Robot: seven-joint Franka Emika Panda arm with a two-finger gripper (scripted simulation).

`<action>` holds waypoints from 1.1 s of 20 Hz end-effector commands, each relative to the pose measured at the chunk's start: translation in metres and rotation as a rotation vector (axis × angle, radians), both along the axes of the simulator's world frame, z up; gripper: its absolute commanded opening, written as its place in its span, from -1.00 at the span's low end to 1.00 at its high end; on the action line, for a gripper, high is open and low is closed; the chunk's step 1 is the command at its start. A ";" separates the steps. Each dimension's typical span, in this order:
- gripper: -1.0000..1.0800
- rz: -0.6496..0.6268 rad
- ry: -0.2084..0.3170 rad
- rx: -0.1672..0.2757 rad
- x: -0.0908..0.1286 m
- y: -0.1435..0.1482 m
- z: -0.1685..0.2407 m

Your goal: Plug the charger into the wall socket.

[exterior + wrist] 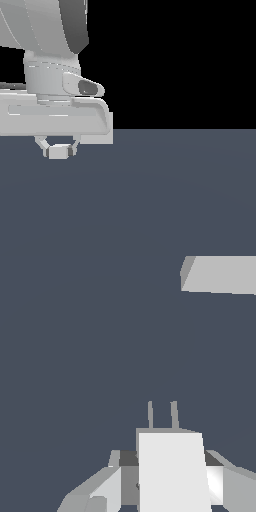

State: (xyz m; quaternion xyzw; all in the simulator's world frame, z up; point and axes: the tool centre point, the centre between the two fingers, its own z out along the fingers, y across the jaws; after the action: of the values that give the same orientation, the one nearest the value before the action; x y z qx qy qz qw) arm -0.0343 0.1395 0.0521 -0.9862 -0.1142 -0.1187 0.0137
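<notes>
- The hand hangs under the arm's broad pale wrist body, at the exterior view's left, with its two fingers closed narrowly on the charger.
- In the exterior view the charger shows as a small white block pinched between the fingertips, held clear above the dark grey-blue surface.
- In the wrist view the charger fills the space between the two fingers, one pressing on each flank.
- Two thin grey prongs stick out of the charger's far end, side by side and parallel, pointing away from the hand.
- The wall socket appears in the wrist view, as a pale grey slab cut off by the picture's edge; its holes cannot be made out.
- The wall socket lies well apart from the charger, beyond the prong tips and off to one side, with bare surface between them.
</notes>
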 end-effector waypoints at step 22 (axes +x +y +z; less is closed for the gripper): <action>-1.00 -0.058 0.000 0.001 0.063 -0.054 0.048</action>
State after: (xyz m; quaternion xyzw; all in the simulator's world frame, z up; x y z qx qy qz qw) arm 0.0284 0.0854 0.0999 -0.9891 -0.0857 -0.1191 0.0105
